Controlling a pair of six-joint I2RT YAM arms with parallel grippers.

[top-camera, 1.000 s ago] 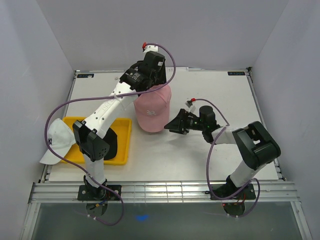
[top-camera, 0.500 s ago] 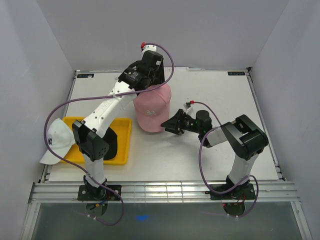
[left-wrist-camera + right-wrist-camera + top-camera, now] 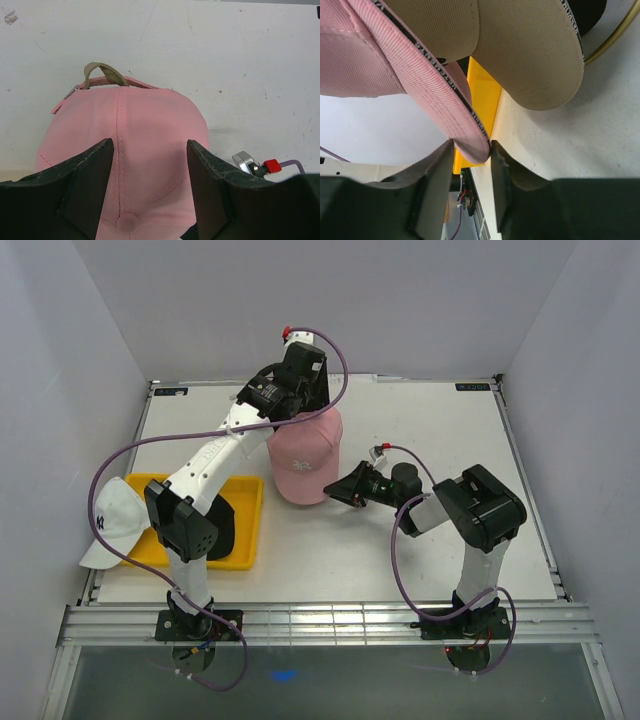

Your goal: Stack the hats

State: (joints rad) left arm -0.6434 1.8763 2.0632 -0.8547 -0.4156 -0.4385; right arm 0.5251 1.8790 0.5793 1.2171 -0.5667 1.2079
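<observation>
- yellow tray (image 3: 248,530): well clear of both sets of jaws.
- pink hat (image 3: 305,465): it sits over the tan hat (image 3: 530,50), so two look stacked. its crown lies between the wide-open jaws of your left gripper (image 3: 150,145), which straddle it. i cannot tell whether they touch.
- white hat (image 3: 115,515): far from both jaws, at the tray's outer edge, not yet stacked.
- your right gripper (image 3: 472,144): jaws narrow, pinching the tip of the pink brim, with the tan brim just beyond them.
- left to do, i judge: settle the pink hat, then add the white one. i cannot pick out a fourth hat.
</observation>
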